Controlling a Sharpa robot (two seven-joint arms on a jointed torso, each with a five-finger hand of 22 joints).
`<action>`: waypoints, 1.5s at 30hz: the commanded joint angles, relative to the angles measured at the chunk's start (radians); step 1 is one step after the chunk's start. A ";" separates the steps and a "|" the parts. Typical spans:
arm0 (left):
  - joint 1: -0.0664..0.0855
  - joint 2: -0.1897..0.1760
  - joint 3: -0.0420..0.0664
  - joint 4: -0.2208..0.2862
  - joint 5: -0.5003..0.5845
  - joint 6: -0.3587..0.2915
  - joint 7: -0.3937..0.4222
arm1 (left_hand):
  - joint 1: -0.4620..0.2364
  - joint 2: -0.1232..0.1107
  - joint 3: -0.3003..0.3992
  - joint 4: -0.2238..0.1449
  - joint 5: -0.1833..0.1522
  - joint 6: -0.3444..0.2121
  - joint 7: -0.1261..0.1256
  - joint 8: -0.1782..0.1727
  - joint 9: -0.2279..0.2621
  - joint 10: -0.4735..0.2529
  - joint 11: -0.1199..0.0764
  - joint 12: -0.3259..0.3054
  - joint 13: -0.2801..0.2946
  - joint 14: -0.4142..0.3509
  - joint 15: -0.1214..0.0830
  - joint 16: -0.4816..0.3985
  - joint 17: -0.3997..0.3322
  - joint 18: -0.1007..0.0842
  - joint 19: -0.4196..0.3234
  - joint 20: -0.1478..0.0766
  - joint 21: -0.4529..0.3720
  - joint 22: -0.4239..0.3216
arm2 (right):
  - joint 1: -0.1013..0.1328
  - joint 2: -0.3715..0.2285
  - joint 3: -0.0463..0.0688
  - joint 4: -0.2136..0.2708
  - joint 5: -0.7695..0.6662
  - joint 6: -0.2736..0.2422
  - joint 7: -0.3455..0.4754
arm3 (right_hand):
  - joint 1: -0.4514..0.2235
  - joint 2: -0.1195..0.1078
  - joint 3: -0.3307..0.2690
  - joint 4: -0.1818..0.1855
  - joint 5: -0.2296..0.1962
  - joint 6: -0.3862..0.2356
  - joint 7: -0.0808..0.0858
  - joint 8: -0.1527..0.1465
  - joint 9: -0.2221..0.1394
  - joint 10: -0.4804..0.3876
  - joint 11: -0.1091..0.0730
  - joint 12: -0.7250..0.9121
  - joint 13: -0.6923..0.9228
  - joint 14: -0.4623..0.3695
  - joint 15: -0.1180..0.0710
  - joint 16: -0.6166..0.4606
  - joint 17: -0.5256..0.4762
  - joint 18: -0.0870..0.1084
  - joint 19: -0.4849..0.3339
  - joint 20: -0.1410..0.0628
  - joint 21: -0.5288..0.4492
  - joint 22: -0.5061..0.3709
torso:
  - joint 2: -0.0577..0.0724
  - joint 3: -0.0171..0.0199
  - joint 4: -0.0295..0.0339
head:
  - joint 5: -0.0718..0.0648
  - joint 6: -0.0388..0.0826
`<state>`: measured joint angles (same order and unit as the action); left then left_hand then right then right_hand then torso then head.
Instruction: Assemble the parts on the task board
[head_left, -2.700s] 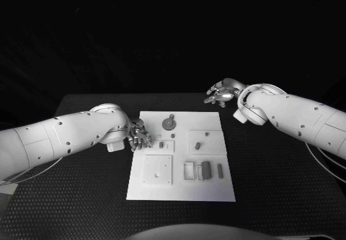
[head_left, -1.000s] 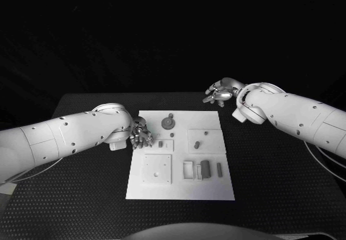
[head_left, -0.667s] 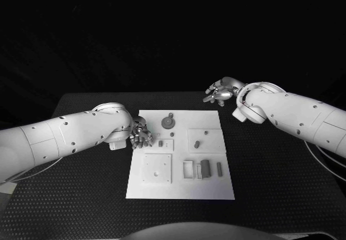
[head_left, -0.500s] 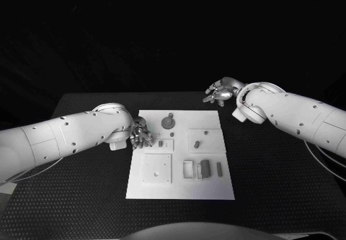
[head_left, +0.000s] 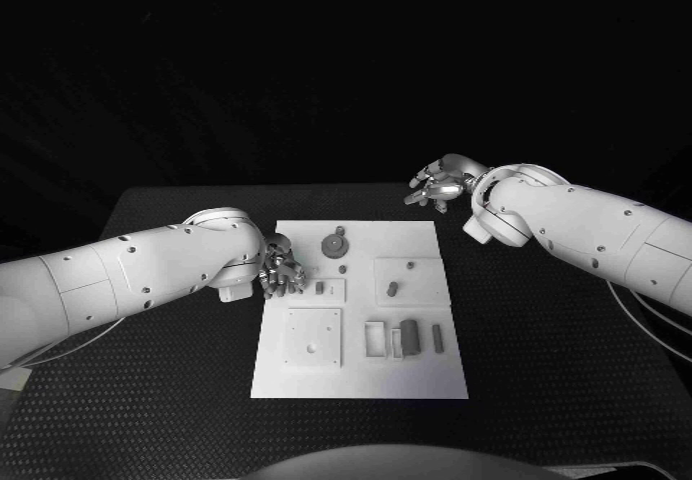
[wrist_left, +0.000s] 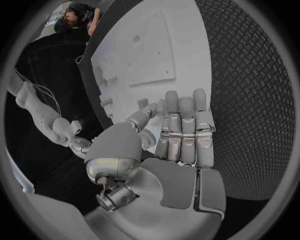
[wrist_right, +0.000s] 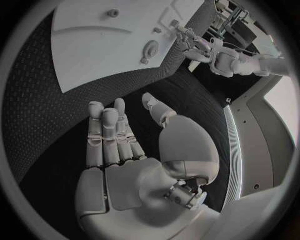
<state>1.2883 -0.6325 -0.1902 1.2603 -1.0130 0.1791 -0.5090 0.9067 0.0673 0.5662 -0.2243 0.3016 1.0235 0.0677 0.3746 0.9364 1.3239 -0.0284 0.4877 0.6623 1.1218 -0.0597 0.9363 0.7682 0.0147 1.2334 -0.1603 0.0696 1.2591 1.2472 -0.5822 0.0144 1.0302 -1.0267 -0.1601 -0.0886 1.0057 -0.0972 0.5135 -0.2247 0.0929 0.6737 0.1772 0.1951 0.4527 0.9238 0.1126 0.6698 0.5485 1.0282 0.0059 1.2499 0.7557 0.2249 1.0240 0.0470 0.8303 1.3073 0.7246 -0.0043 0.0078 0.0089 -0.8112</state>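
White task board (head_left: 361, 385) edge meets left robot hand (head_left: 278, 271).

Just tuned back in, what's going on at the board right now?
Nothing is held yet. The left robot hand hovers at the left edge of the task board, fingers extended and empty. The right robot hand hangs over the black table beyond the board's far right corner, also empty. The small parts lie untouched on the board.

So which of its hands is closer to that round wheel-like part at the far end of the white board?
The left hand, hovering at the board's left edge just beside the round part. The right hand hangs off the task board, beyond its far right corner.
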 joint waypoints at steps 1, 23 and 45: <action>-0.001 0.004 0.000 0.001 -0.006 -0.010 -0.001 | 0.011 0.008 0.028 -0.021 0.004 0.002 0.000 0.000 0.001 0.000 -0.007 0.006 -0.001 0.002 -0.006 0.005 -0.001 -0.014 0.002 -0.002 -0.001 0.002 | 0.000 0.000 0.000 0.002 -0.007 0.012 0.003 | -0.002 0.005 0.001 0.005 0.002 0.002 0.048 0.004 -0.001 -0.007 -0.001 0.007 -0.002 -0.003 -0.004 0.005 -0.002 0.037 -0.003 -0.007 -0.004 0.018 | 0.000 -0.0006 0.0003 | -0.005 0.000; -0.001 0.006 -0.001 0.003 -0.005 0.012 0.002 | 0.011 0.007 0.029 -0.021 0.004 0.003 0.000 -0.002 0.003 0.000 -0.008 0.006 -0.001 0.002 -0.006 0.005 -0.001 -0.014 0.002 -0.002 -0.001 0.002 | 0.000 0.000 0.000 0.001 -0.007 0.012 0.002 | -0.002 0.005 0.001 0.005 0.002 0.002 0.048 0.004 -0.002 -0.007 -0.001 0.008 -0.002 -0.003 -0.004 0.005 -0.002 0.037 -0.003 -0.007 -0.004 0.018 | 0.000 -0.0007 0.0006 | 0.003 -0.004; -0.004 0.008 -0.001 0.009 -0.101 0.003 0.007 | 0.013 0.007 0.030 -0.022 0.004 0.005 0.000 -0.005 0.004 -0.001 -0.008 0.007 -0.001 0.002 -0.006 0.005 -0.002 -0.014 0.002 -0.002 -0.001 0.002 | 0.000 0.000 0.000 0.000 -0.007 0.013 0.002 | -0.001 0.005 0.001 0.005 0.002 0.001 0.048 0.005 -0.002 -0.007 -0.001 0.008 -0.003 -0.004 -0.004 0.006 -0.003 0.037 -0.003 -0.007 -0.004 0.018 | 0.000 -0.0001 -0.0002 | 0.002 -0.003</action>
<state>1.2880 -0.6282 -0.1898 1.2687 -1.0632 0.1832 -0.5114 0.9067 0.0673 0.5675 -0.2230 0.3009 1.0235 0.0678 0.3747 0.9390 1.3235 -0.0302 0.4914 0.6622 1.1209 -0.0583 0.9363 0.7675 0.0146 1.2316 -0.1585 0.0696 1.2603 1.2472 -0.5822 0.0144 1.0293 -1.0268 -0.1588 -0.0895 1.0057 -0.0972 0.5135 -0.2247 0.0929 0.6741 0.1766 0.1951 0.4520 0.9221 0.1143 0.6737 0.5466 1.0281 0.0059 1.2499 0.7540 0.2248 1.0222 0.0489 0.8303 1.3073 0.7245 -0.0046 0.0075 0.0104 -0.8145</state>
